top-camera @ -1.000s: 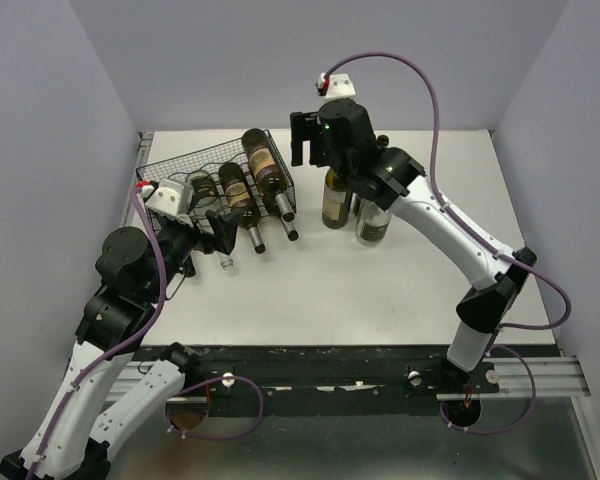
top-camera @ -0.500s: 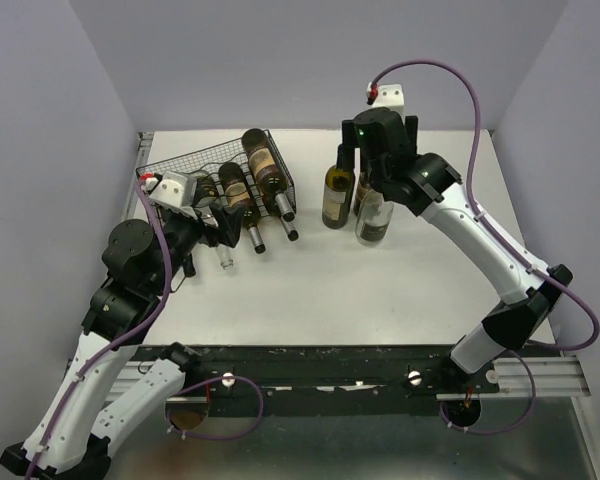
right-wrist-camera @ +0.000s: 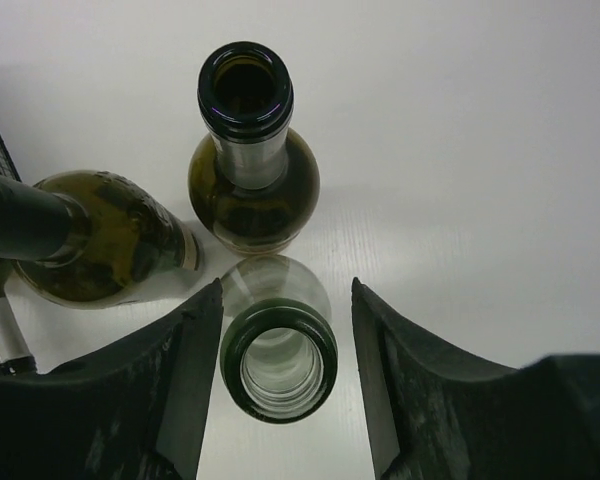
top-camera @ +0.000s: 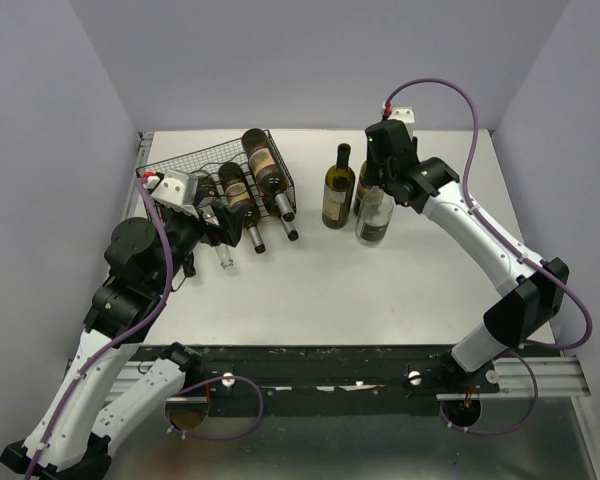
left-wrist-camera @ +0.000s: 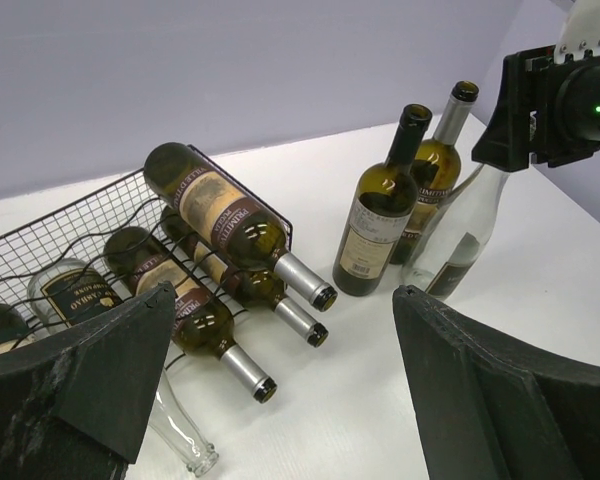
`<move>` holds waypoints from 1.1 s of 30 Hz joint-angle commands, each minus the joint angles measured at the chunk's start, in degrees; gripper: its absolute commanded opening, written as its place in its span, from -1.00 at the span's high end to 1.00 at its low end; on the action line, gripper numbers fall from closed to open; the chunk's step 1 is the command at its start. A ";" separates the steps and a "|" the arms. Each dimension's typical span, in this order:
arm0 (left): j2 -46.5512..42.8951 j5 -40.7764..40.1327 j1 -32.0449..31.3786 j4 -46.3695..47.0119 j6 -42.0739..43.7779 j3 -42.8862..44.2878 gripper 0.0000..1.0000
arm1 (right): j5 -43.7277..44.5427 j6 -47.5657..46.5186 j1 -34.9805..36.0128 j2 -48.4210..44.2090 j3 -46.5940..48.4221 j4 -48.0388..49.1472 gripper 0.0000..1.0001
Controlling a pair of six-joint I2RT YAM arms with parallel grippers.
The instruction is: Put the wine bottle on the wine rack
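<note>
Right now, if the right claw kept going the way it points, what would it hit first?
Probably the clear bottle: its mouth sits between the fingers of the right gripper, so they would slide down its neck onto the shoulder.

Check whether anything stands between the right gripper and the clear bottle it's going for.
Nothing visible does. The right gripper straddles the open mouth of the clear bottle, one finger on each side. Two dark green bottles stand close beside it, outside the gripper.
</note>
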 commanded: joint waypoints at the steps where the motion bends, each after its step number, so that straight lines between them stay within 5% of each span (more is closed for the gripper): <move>1: -0.64 0.07 0.30 0.30 -0.40 -0.95 -0.97 | -2.26 0.61 -0.16 -0.58 0.30 1.49 -0.13; 4: -0.47 0.59 0.31 0.57 -0.13 -1.21 -0.97 | -2.35 0.52 -0.25 -0.84 0.66 0.87 0.16; 9: 0.24 0.52 0.22 2.06 -1.61 -2.01 -0.97 | -4.89 0.08 -0.25 -1.28 3.02 -1.49 0.98; 16: 1.38 1.39 0.22 5.93 -4.70 -4.99 -0.98 | -15.43 -1.67 -0.16 -3.13 8.47 -5.54 0.98; 25: 3.49 26.59 0.04 14.26 -4.78 -12.10 -0.97 | -34.51 -1.33 -0.16 -3.92 14.01 -10.73 0.99; 33: 7.61 32.50 -3.20 18.24 -4.44 -17.47 -0.97 | -52.69 1.93 -0.16 -3.40 15.33 -8.45 0.99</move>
